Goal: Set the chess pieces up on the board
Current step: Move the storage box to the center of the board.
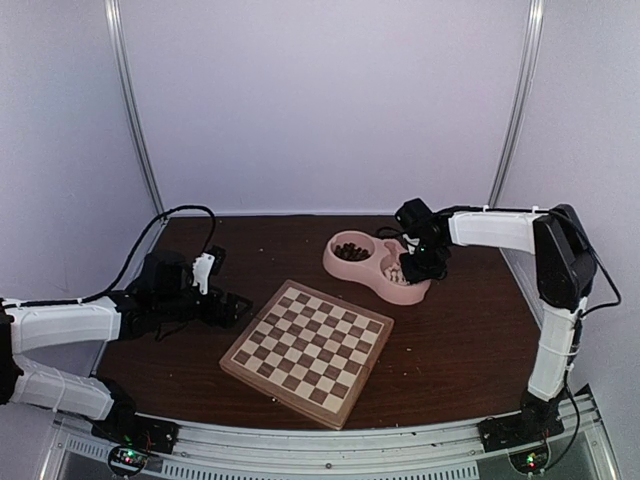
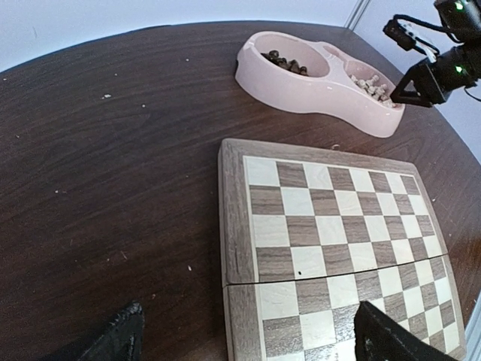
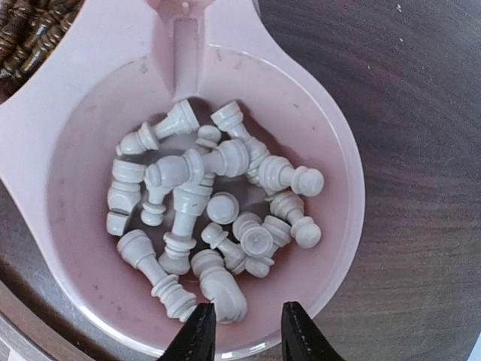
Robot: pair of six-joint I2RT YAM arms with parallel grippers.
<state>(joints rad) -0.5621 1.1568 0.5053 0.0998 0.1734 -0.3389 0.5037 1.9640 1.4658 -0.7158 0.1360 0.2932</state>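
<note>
Right gripper [image 3: 244, 331] narrowly parted above pink bowl [image 3: 45, 150] rim | cream chess pieces [image 3: 203, 210] tumbled together in bowl's right compartment | board [image 1: 307, 349] tan-brown 8x8, mid-table | left gripper [image 2: 248, 335] spread wide

Cream chess pieces [image 3: 188, 195] jumbled in pink bowl [image 3: 75, 173]; fingers [image 3: 197, 335] at rim.
</note>
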